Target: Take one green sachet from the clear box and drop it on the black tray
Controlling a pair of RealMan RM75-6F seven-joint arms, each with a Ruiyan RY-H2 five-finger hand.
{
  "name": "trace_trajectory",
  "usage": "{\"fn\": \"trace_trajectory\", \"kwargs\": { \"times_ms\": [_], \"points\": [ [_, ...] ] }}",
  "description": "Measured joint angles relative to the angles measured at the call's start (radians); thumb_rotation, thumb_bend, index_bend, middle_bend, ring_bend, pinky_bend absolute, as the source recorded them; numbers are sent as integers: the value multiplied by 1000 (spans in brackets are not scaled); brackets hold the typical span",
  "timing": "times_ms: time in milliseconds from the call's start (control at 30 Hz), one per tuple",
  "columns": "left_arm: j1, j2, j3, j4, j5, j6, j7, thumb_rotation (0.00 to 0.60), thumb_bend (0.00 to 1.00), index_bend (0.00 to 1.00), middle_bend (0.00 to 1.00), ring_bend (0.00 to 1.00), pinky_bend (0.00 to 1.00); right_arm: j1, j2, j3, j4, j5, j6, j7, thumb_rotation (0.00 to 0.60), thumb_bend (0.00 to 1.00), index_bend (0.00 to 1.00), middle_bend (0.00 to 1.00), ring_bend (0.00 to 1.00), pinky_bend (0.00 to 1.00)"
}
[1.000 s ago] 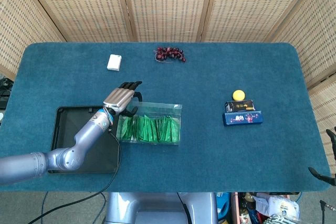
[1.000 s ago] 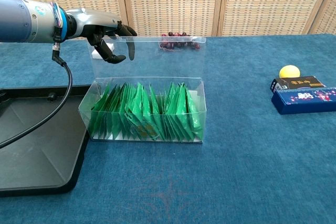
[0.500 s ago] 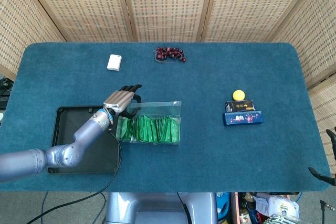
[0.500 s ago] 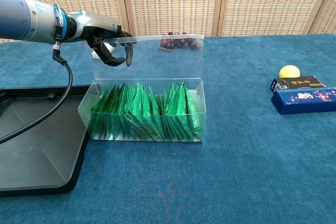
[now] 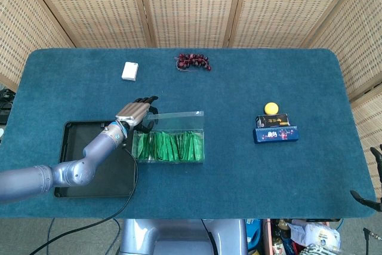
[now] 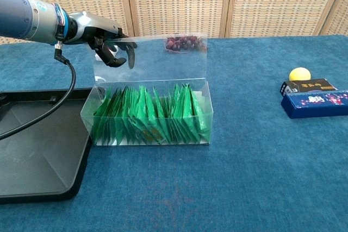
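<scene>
From the head view, the left robot hand [image 5: 136, 111] hovers over the left end of the clear box [image 5: 170, 140], holding the raised lid, its fingers curled slightly downward; the box stands on the table [image 5: 239, 88] just right of the black tray [image 5: 77, 147], with the green sachets [image 5: 169, 147] packed upright inside it. From the chest view, the same robot hand [image 6: 109, 41] sits at the top left corner of the box's raised lid [image 6: 157, 58], fingertips pointing down behind the clear plastic, while at far right a yellow ball [image 6: 299, 74] rests by a dark blue carton [image 6: 315, 104] whose printing is too small to read.
</scene>
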Motion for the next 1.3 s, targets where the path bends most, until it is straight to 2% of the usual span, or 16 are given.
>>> {"fn": "trace_trajectory", "kwargs": {
  "times_ms": [100,167,433,667,767,833,900,1000,1167,1300],
  "points": [
    [0,3,1,8,6,-2,-18,600,608,32,0,0,0,0,-1,0,0,1,0,0,600,0,0,0,0,0],
    [0,6,2,13,9,-6,-29,600,608,0,0,0,0,0,-1,0,1,1,-1,-2,600,0,0,0,0,0],
    [8,15,0,39,35,17,-59,600,608,0,0,0,0,2,-2,-1,1,1,-6,-5,600,0,0,0,0,0],
    [37,27,-11,50,96,52,-88,600,605,0,0,0,0,4,-4,-2,-2,0,-8,-10,600,0,0,0,0,0],
    [55,27,-21,45,153,75,-105,600,569,6,0,0,0,4,-4,-3,-3,1,-9,-10,600,0,0,0,0,0],
    [72,26,-28,38,219,96,-122,600,513,61,0,0,0,4,-4,-2,-3,2,-9,-11,600,0,0,0,0,0],
    [86,25,-32,31,290,110,-136,600,461,203,0,0,0,5,-4,-2,-3,3,-10,-12,600,0,0,0,0,0],
    [106,19,-31,22,435,134,-154,600,447,356,0,0,0,5,-4,0,-3,6,-11,-10,600,0,0,0,0,0],
    [134,-17,-22,38,707,178,-212,600,446,426,0,0,0,4,-2,1,-5,8,-10,-7,600,0,0,0,0,0],
    [141,-58,-3,68,846,188,-247,600,446,436,0,0,0,3,0,1,-5,10,-9,0,600,0,0,0,0,0]
  ]
}}
